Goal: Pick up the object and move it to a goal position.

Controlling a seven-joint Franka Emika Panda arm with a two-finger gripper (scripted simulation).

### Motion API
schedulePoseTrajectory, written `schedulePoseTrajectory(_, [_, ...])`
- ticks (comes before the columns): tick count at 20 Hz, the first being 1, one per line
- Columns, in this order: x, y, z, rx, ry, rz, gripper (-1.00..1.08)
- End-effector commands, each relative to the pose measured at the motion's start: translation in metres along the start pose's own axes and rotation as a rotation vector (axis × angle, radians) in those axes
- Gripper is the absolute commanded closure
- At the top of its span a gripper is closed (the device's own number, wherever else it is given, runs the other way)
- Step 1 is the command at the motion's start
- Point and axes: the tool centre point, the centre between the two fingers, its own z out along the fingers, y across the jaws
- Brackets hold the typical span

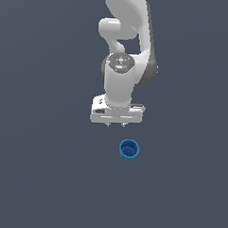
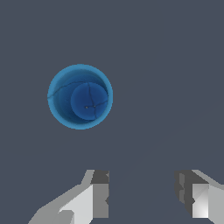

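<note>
Exterior view shows the blue cup standing upright at the frame centre, below my gripper, whose fingers are spread and empty. I should centre over the rim before descending.

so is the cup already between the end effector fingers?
No. In the wrist view the blue cup stands upright on the floor, apart from the open end effector, whose fingers have nothing between them.
</note>
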Motion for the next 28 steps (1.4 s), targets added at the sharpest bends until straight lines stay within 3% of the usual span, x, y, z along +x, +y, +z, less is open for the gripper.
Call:
schedulePoseTrajectory(1, [0.004,-0.001,0.003,0.002,-0.004,-0.018,-0.2])
schedulePoseTrajectory(19, [0.065,-0.019,0.053,0.065,-0.067,-0.323,-0.2])
schedulePoseTrajectory(28, [0.081,-0.024,0.074,0.098,-0.083,-0.422,-0.2])
